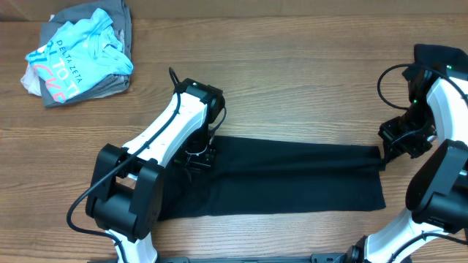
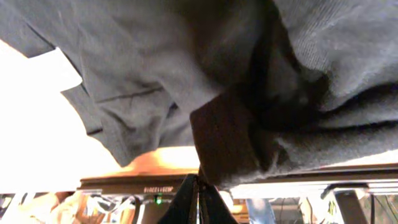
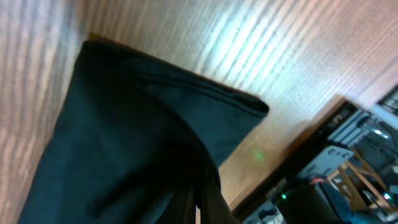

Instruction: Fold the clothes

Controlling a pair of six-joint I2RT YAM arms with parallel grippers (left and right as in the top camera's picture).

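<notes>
You have the black T-shirt [image 1: 292, 179] stretched into 1 long flat band, with the left gripper [image 1: 199, 157] and right gripper [image 1: 383, 155] both pinching it.

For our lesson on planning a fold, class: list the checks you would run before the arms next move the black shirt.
1. Left gripper shut on the plain black fabric T-shirt: ok.
2. Right gripper shut on the shirt's corner: ok.
3. Shirt lying as one long band on the brown wooden table: ok.
4. Crumpled grey-and-turquoise clothes pile apart from the shirt: ok.
5. Hidden layers aligned evenly: cannot tell.
</notes>
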